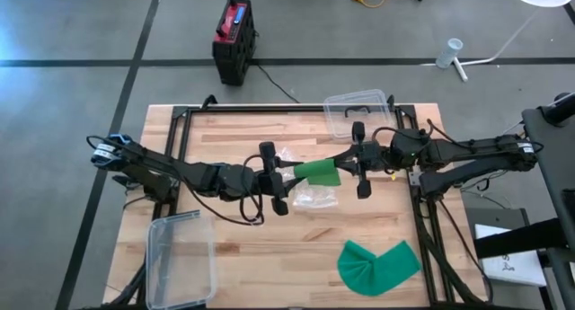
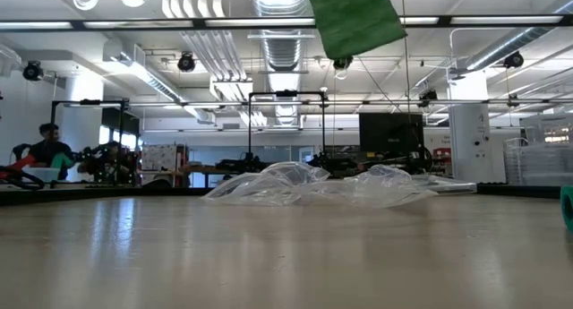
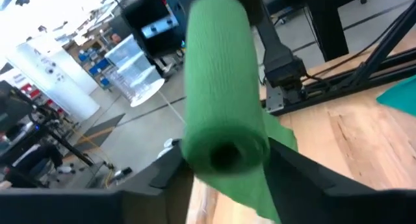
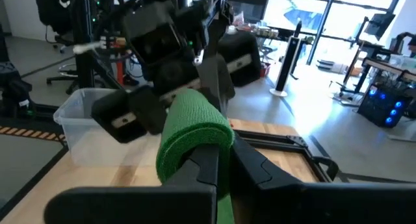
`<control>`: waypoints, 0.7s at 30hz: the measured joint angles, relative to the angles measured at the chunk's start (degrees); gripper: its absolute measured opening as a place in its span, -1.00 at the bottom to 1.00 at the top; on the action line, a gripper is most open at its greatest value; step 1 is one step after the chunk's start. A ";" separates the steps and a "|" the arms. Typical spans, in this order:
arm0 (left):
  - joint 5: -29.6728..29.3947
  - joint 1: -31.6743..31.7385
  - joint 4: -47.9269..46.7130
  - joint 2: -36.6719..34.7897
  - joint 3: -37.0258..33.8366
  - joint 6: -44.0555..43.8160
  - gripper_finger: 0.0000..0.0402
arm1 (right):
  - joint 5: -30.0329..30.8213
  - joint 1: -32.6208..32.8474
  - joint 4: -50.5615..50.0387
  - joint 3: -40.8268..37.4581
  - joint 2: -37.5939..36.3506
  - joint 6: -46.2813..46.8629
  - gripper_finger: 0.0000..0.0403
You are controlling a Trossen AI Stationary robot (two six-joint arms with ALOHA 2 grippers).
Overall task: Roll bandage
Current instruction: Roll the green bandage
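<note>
1. Your bandage roll (image 1: 316,172) hangs in the air above the middle of the table (image 1: 252,256), held up between the two grippers and clear of the wood.
2. The right gripper (image 4: 218,160) is clamped shut on one end of the roll, its fingers pinched tight on the green fabric. The left gripper (image 3: 224,160) sits at the other end with its fingers either side of the roll; you cannot tell from these views whether it is squeezing or only cradling.
3. Judge the bandage as light and soft — a crepe-like weave that gives under pressure and grips rather than slips. It will not break, but it will crush and unwind if pinched hard.
4. Take hold at the roll's ends, near the hollow core, and keep the loose tail taut so the layers stay snug.
5. A second green bandage (image 1: 378,265) lies flat near the right front of the table, well apart.
6. The surface is bare pale wood planks. A crumpled clear plastic wrapper (image 2: 304,185) lies under the work, with clear plastic tubs (image 1: 182,256) at the front left and the back.
7. Beyond is an open workshop — benches, monitors, a person seated far off.
</note>
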 joint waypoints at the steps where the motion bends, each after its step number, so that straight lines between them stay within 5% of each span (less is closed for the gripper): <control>1: -0.09 -0.08 -0.15 -0.10 -0.45 -0.52 -0.10 | 0.00 0.00 0.07 0.00 0.00 0.08 -0.98; 6: -0.25 -0.13 1.54 -0.99 -3.44 -5.19 0.07 | 0.11 0.00 0.08 0.07 -1.61 0.17 -0.98; 18: 3.10 0.52 31.03 -0.40 -19.33 -10.37 0.10 | -3.03 0.05 1.83 0.05 -2.29 3.60 -0.98; 21: 8.26 1.89 36.33 -0.40 -22.67 -15.59 0.09 | -4.16 0.36 3.11 0.06 -2.50 3.17 -0.98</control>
